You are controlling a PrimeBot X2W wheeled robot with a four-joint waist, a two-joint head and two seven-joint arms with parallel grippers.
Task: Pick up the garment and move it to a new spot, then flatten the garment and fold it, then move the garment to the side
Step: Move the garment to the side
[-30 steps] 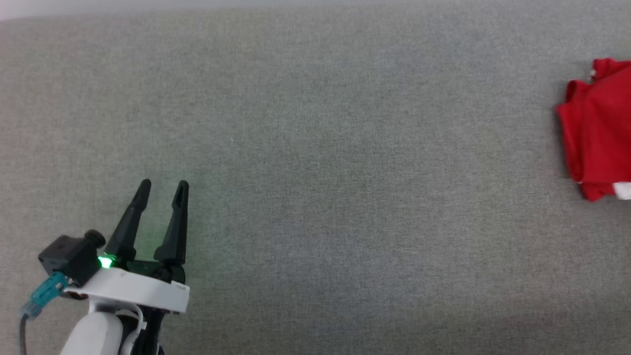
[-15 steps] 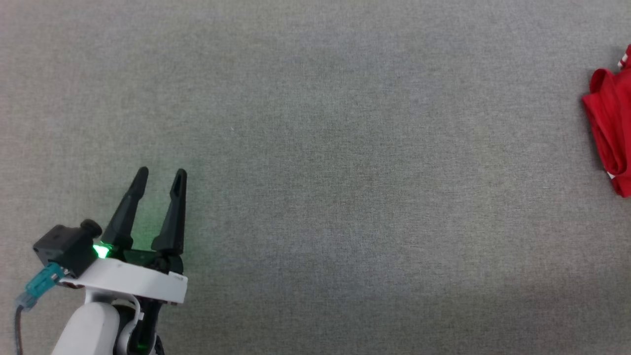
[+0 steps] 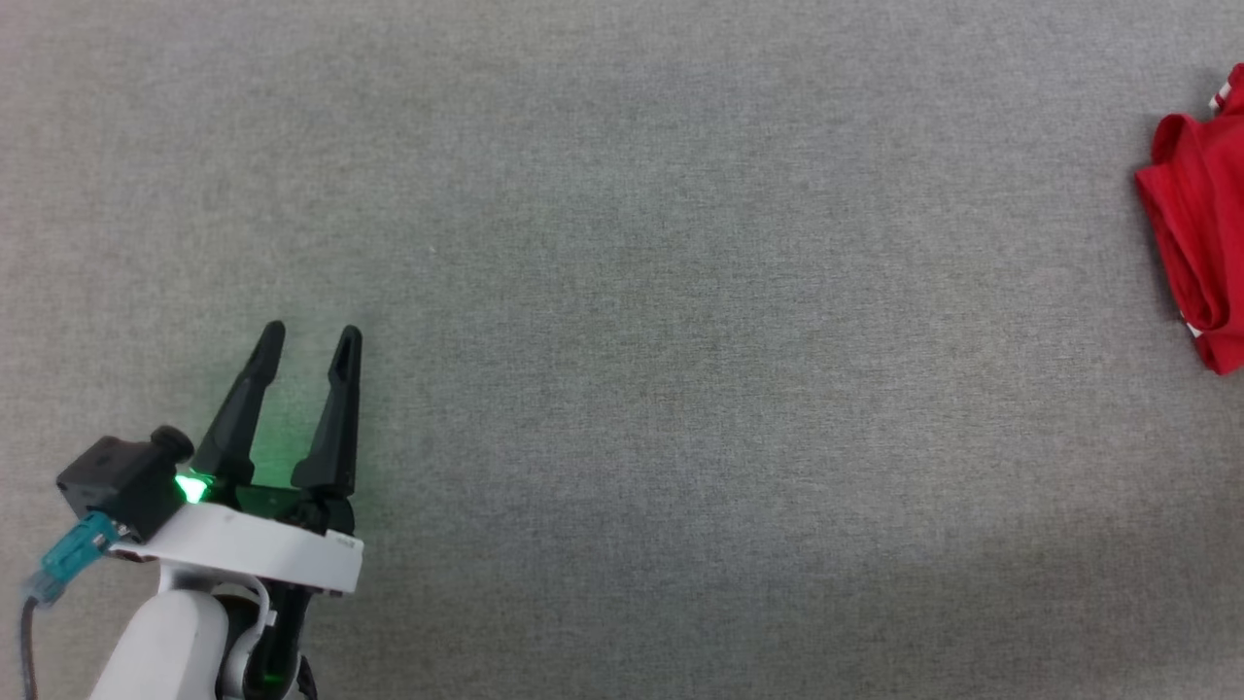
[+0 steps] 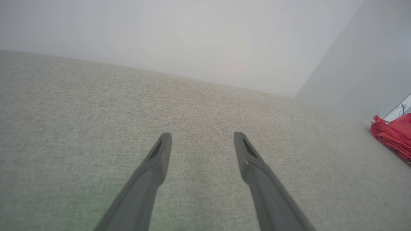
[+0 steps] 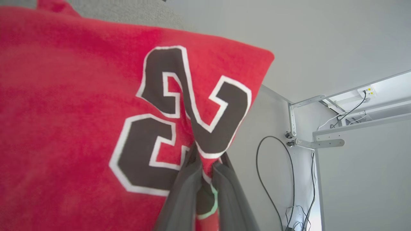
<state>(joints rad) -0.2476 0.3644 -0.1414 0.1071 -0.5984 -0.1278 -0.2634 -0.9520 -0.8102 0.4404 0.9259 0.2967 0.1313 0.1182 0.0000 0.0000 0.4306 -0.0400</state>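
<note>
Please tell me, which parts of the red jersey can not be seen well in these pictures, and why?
Head view: the garment is cut off by the right edge, so its full shape cannot be told.
Left wrist view: the garment is small and far, again cut by the right edge.
Right wrist view: cloth near the lens, creased where the shut right gripper pinches it; the black digits cannot be read whole.

1. The garment point(image 5: 80, 96) is bright red; its block numbers point(image 5: 179, 106), at the centre of the right wrist view, are black outlined in white.
2. The cloth surface point(image 3: 680, 292) is a mottled grey weave.
3. The left gripper point(image 3: 311, 335), lower left of the head view, is black, with a white wrist plate point(image 3: 253, 554) and a green light point(image 3: 190, 488).
4. The plug point(image 3: 73, 554) beside it is teal.
5. The right gripper point(image 5: 208, 157) is dark grey.
</note>
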